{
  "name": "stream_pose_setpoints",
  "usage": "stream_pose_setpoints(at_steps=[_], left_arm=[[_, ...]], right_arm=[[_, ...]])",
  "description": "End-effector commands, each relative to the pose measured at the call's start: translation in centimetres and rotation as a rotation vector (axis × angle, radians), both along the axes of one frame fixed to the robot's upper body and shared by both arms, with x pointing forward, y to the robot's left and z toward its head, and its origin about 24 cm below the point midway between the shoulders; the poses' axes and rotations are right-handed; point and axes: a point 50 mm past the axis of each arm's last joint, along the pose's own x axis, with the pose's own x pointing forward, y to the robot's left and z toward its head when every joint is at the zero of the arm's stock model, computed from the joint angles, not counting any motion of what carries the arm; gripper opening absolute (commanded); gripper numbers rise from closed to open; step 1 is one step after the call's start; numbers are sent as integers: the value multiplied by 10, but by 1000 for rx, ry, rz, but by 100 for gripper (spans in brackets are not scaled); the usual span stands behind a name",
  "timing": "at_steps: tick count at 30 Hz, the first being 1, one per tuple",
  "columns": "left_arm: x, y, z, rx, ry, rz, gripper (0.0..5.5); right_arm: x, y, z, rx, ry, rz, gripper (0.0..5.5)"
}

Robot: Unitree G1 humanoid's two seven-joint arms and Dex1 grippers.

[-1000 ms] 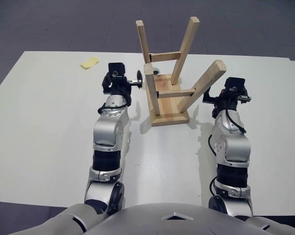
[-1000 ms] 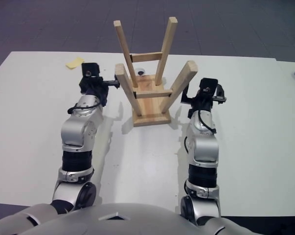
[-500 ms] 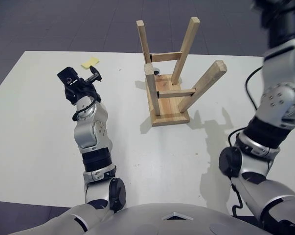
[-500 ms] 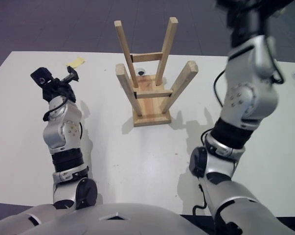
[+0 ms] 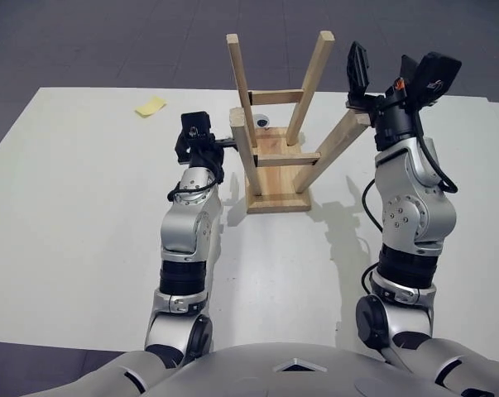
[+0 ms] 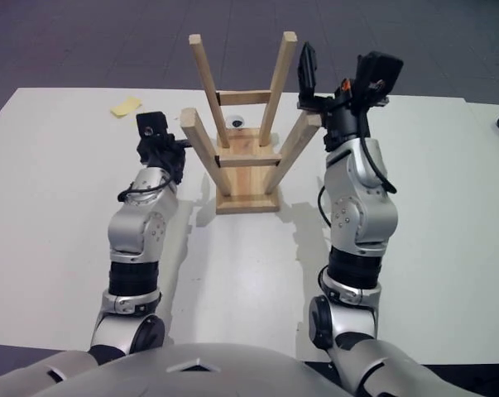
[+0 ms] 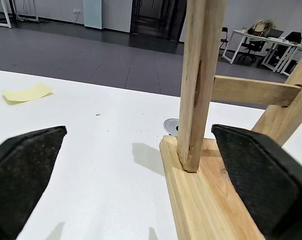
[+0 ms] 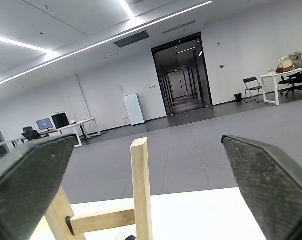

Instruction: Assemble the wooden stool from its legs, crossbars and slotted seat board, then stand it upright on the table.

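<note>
Stool (image 5: 278,169) stands inverted on the desk (image 5: 83,215), seat board down and legs up. Left gripper (image 5: 218,142), spread, sits just beside its near-left leg. Right gripper (image 5: 383,81), spread, hovers at its near-right leg's tip.

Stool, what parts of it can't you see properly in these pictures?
Seat board: head views, the face lying on the table is hidden by the board itself.
Small round thing behind the stool: left wrist view, partly behind the far left leg; too small to identify.
Near right leg: head views, the right gripper overlaps its tip; contact unclear.
Right wrist view: the bottom edge cuts off two legs.
</note>
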Motion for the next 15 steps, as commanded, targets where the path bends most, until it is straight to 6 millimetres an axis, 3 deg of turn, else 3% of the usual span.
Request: stream_pose_setpoints(at_steps=[1, 2, 4, 6, 8, 10, 13, 15], left_arm=[[2, 54, -9, -74, 57, 298, 540], [1, 68, -6, -107, 36, 384, 540], [-7, 92, 11, -94, -62, 509, 540], [-11, 90, 30, -38, -161, 449, 540], [-14, 63, 48, 28, -242, 253, 540], [-21, 18, 55, 91, -257, 1, 540], [-28, -27, 41, 132, -182, -217, 540], [-26, -33, 31, 147, -124, -229, 540]], right_arm=[[1, -51, 10, 196, -12, -330, 538], [0, -69, 4, 231, 29, -442, 538], [-3, -102, -18, 109, 187, -647, 538], [0, -105, -32, -51, 289, -663, 538], [7, -83, -41, -109, 329, -521, 538], [8, -39, -50, -162, 334, -319, 538], [-7, 14, -53, -194, 295, -114, 538], [-15, 26, -56, -176, 314, -86, 538]])
